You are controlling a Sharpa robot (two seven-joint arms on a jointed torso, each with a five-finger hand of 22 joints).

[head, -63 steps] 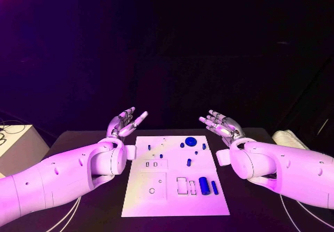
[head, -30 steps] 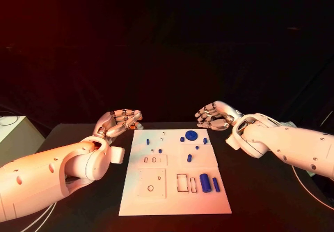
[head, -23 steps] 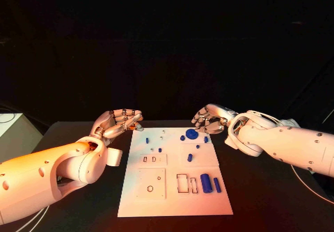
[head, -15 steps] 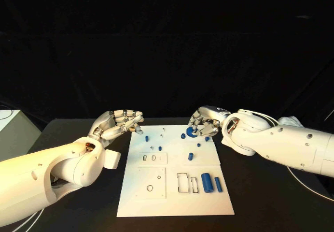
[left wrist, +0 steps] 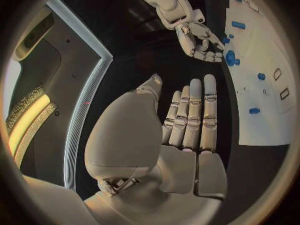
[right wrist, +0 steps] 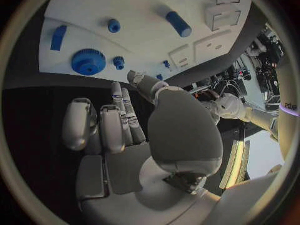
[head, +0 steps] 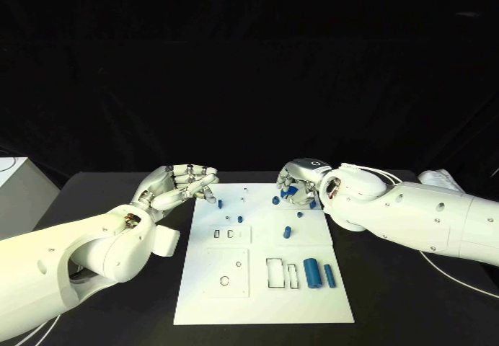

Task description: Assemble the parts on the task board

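On the white rectangular task board [head: 260, 288] on the black tabletop, two blue cylinders [head: 311, 273] lie at its near right; small, stiff, likely slick, so pinch them mid-length. At its far end, your empty right hand [head: 294, 186] curls over the blue toothed gear [right wrist: 88, 62]; your left hand [head: 177, 186] hovers curled, holding nothing.

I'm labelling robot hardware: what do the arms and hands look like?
Both arms are smooth, rounded white shells with small dark holes. The left hand and right hand are silver metal with segmented fingers and pale pads. A thin white cable loops over the right wrist.
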